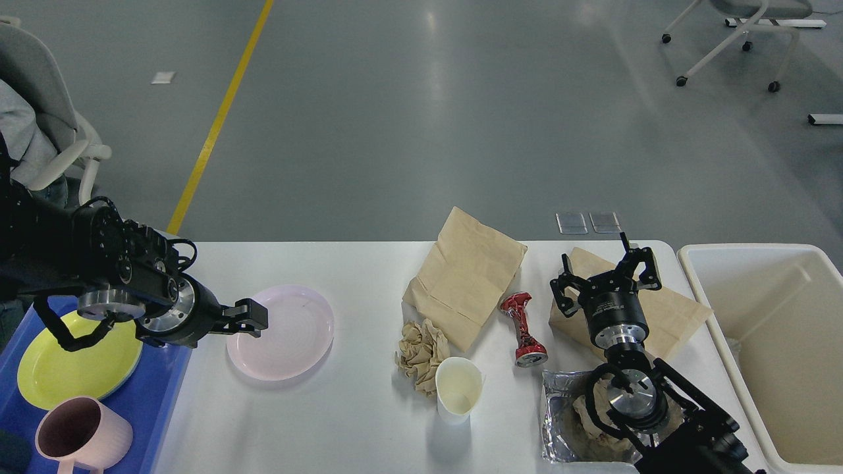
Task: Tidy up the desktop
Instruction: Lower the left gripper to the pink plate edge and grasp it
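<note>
The white desktop (pixel 342 421) holds a pink plate (pixel 290 336), a brown paper bag (pixel 467 276), a crumpled brown paper (pixel 421 349), a white cup (pixel 459 388), a crushed red can (pixel 523 329), a foil wrapper with crumpled paper (pixel 566 421) and a second brown bag (pixel 678 316). My left gripper (pixel 253 319) is well above the pink plate's left rim, seen side-on, so its fingers cannot be told apart. My right gripper (pixel 606 266) is open and empty above the second bag.
A blue tray (pixel 164 401) at the left holds a yellow plate (pixel 66 368) and a pink mug (pixel 82 434). A cream bin (pixel 777 342) stands off the right end. A person on a chair (pixel 39 112) is at the far left.
</note>
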`<control>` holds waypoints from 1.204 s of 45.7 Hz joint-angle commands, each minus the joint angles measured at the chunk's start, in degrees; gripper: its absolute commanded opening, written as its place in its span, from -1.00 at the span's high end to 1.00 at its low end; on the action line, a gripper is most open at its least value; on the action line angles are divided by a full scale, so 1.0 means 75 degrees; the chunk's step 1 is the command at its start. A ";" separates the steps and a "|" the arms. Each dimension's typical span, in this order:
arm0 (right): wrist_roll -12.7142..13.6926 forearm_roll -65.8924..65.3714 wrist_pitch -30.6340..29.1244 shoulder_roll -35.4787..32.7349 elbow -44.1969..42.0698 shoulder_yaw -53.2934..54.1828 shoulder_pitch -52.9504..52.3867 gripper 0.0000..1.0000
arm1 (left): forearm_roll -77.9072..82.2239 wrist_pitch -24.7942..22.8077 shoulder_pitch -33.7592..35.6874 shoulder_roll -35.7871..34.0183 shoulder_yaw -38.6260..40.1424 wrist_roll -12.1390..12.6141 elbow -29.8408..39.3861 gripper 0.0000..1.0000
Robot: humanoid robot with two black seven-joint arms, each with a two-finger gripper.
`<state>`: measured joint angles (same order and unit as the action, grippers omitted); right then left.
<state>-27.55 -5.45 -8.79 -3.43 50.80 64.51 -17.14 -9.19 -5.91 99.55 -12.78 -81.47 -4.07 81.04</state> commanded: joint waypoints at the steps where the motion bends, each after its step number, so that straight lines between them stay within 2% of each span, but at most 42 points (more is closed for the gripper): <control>1: -0.0006 0.0001 0.0000 0.0000 0.0000 0.0000 0.0000 -1.00 | -0.0696 0.0471 -0.1050 -0.0018 0.0397 0.0027 -0.0773 -0.92; 6: -0.0006 0.0001 0.0000 0.0000 0.0000 0.0000 0.0000 -1.00 | -0.1808 0.0518 -0.1776 -0.0018 0.0655 0.0051 -0.1523 -0.92; 12: -0.0006 0.0001 0.0000 0.0000 0.0000 0.0000 0.0000 -1.00 | -0.2864 0.0530 -0.2140 -0.0112 0.0784 0.0109 -0.1805 -0.92; 20: -0.0006 0.0001 0.0000 0.0000 0.0000 0.0000 0.0000 -1.00 | -0.2947 0.0599 -0.2609 -0.0089 0.1135 0.0367 -0.2180 -0.88; 24: -0.0006 0.0001 -0.0011 0.0000 0.0000 0.0000 0.0000 -1.00 | -0.2912 0.0951 -0.3089 -0.0077 0.1604 0.0531 -0.2414 -0.87; 33: -0.0006 0.0001 0.0000 0.0000 0.0000 0.0011 0.0000 -1.00 | -0.2865 0.1069 -0.3430 -0.0100 0.2120 0.0543 -0.2755 -0.84; 42: -0.0006 0.0001 0.0000 0.0000 0.0000 0.0000 0.0000 -1.00 | -0.2854 0.1034 -0.3360 -0.0124 0.2132 0.0520 -0.2813 -0.63; 48: -0.0006 0.0001 0.0000 0.0000 0.0000 0.0000 0.0000 -1.00 | -0.2853 0.0975 -0.3442 -0.0135 0.2144 0.0520 -0.2813 -0.30; 51: -0.0006 0.0001 -0.0011 0.0000 0.0000 0.0000 0.0000 -1.00 | -0.2853 0.0940 -0.3453 -0.0147 0.2155 0.0520 -0.2825 -0.07; 55: -0.0006 0.0001 0.0000 0.0000 0.0000 0.0000 0.0000 -1.00 | -0.2865 0.0940 -0.3453 -0.0217 0.2155 0.0508 -0.2837 0.02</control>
<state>-27.60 -5.45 -8.79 -3.43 50.80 64.52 -17.14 -30.59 1.27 73.74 -13.88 -65.36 -0.17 59.88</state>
